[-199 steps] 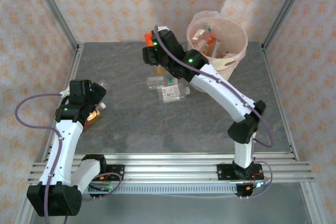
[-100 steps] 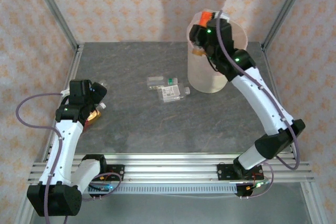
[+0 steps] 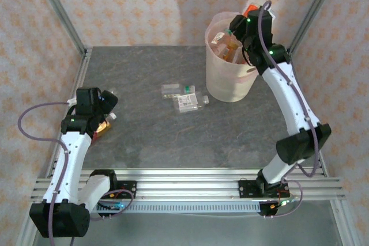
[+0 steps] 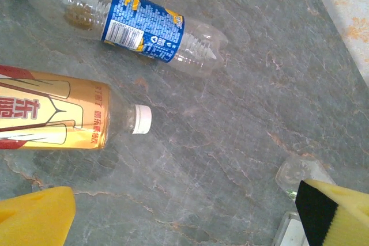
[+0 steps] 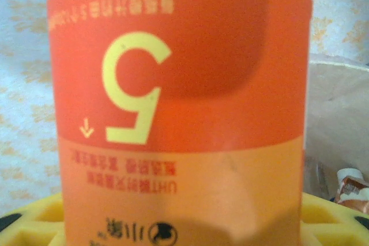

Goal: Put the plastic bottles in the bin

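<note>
Judging from the overhead view, the job looks past its midpoint but unfinished. The bin, at about one o'clock on the table, already holds several plastic bottles. The right gripper hangs over its rim on the two o'clock side, jaws pinching an orange-labelled bottle not yet let go. Left to clear are two clear bottles lying together near the table's middle, a little toward twelve o'clock. At least two more lie at nine o'clock beneath the left gripper, whose jaws are spread wide and hold nothing. Its wrist view shows a blue-labelled bottle at eleven o'clock and a gold-labelled bottle with a white cap at nine o'clock. Both lie on their sides, apart from the yellow pads. The bottles are thin, see-through plastic with ribbed or waisted bodies and glossy printed film labels, so they probably dent easily and roll. The bin is a tall, round, smooth cream bucket that tapers downward, lined with a filmy pinkish bag. The pads look like soft, matt foam blocks. The table is a flat grey slab veined like stone, with a dull finish.
</note>
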`<state>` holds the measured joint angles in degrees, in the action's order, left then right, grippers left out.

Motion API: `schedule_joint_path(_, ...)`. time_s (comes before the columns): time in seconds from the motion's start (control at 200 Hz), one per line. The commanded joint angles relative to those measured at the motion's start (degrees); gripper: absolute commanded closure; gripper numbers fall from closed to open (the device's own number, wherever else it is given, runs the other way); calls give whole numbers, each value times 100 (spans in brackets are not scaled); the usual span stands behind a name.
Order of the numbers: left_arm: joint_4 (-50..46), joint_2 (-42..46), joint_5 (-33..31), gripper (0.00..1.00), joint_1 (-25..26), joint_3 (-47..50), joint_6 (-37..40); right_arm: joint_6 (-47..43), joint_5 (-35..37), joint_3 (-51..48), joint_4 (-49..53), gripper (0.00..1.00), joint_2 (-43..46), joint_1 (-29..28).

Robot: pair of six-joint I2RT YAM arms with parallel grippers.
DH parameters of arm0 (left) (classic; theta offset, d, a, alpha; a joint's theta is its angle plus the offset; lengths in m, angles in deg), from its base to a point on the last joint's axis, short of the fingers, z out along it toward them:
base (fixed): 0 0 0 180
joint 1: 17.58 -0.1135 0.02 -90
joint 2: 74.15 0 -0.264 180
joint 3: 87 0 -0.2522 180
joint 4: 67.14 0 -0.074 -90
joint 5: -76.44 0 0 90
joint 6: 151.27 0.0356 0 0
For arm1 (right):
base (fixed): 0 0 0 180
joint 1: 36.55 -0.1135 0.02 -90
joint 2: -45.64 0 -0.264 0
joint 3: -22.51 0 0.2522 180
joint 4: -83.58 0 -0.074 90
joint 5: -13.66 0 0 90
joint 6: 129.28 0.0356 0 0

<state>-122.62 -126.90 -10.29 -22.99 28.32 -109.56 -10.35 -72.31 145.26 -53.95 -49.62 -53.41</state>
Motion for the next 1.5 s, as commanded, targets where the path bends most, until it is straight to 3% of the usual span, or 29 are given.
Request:
schedule_joint_path(0.0, 76, 19, 47, 0, -45, 29, 44, 375, -383, 440, 225, 58, -433, 153)
schedule_joint_path(0.345, 80, 19, 45, 0, -41, 69, 56, 403, -499, 847, 715, 48, -1153, 183)
schedule_joint_path(0.53, 90, 1, 43, 0, -36, 65, 57, 345, -312, 753, 806, 23, -1118, 191)
schedule_joint_path(0.701, 102, -25, 60, 0, -39, 85, 39, 197, -121, 783, 964, 12, -1027, 192)
schedule_joint_path(1.061, 98, -25, 51, 0, -34, 66, 40, -157, 227, 596, 1040, 8, -520, 190)
schedule_joint_path(1.231, 98, -33, 42, 0, -39, 66, 39, -431, -102, 394, 1039, 0, -184, 183)
schedule_joint_path(1.496, 75, -51, -1, 0, -46, 12, 46, -734, -509, 158, 1270, 1, 289, -54)
